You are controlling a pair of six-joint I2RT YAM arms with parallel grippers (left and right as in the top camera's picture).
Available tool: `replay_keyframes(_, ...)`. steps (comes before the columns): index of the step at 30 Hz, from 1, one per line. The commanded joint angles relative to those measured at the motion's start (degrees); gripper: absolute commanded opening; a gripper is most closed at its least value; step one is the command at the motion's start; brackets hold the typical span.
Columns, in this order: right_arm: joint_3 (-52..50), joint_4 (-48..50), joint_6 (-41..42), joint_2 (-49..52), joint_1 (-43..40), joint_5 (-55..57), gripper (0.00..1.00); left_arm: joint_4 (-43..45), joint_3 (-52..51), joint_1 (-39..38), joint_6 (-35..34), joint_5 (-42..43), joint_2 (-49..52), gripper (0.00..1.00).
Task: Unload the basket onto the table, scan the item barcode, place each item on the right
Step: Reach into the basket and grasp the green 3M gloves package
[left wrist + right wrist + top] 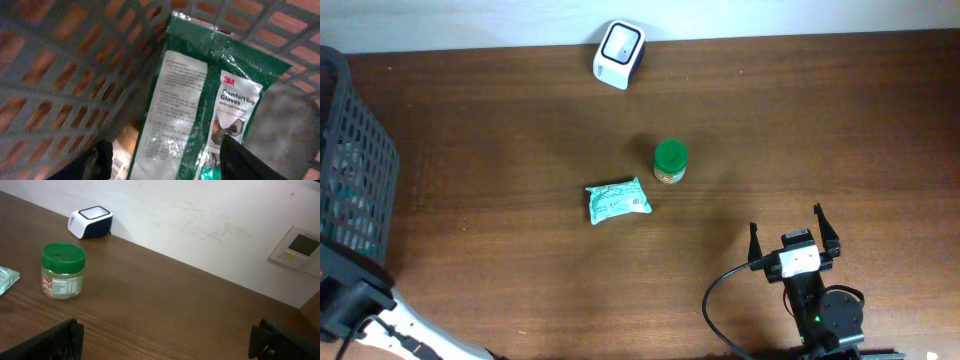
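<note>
Inside the dark plastic lattice basket (60, 75) at the left edge of the brown wooden surface (820, 120), the left tool (166, 145) hangs over a green-and-white plastic packet of 3M Comfort Grip gloves (200, 100). Its two black fingers (100, 160) stand apart, one on either side of the packet's lower end. The right-hand finger meets the packet's edge, the left-hand one stands clear of it, and nothing is clamped. The packet lies in the basket against the lattice, its printed face toward the wrist camera.

Well apart from it, near the front right of the surface, the right tool (785, 218) has its fingers spread wide and grips nothing. Ahead of it stands a small clear jar with a green lid (670, 161). Near the jar, to its front left, a teal plastic pouch (618, 200) lies flat. The white box-shaped barcode scanner (619, 53) sits at the far edge by the wall, its dark window visible from above.
</note>
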Motion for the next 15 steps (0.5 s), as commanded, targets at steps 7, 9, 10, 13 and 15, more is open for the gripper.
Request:
replay_keyframes(7, -0.3, -0.5, -0.2, -0.2, 0.4, -0.1, 0.99, 5.1, 0.0, 0.4, 10.6, 1.2, 7.9, 0.59)
replay_keyframes(9, -0.3, -0.5, -0.2, -0.2, 0.4, -0.1, 0.99, 7.0, 0.0, 0.3, 10.6, 1.5, 8.4, 0.6)
replay_keyframes(10, -0.3, -0.5, -0.2, -0.2, 0.4, -0.1, 0.99, 8.0, 0.0, 0.2, 10.6, 1.7, 8.8, 0.61)
replay_keyframes(13, -0.3, -0.5, -0.2, -0.2, 0.4, -0.1, 0.99, 9.2, 0.0, 0.0, 10.6, 1.7, 10.4, 0.61)
replay_keyframes(15, -0.3, -0.5, -0.2, -0.2, 0.4, -0.1, 0.99, 9.3, 0.0, 0.0, 10.5, 1.7, 11.8, 0.61)
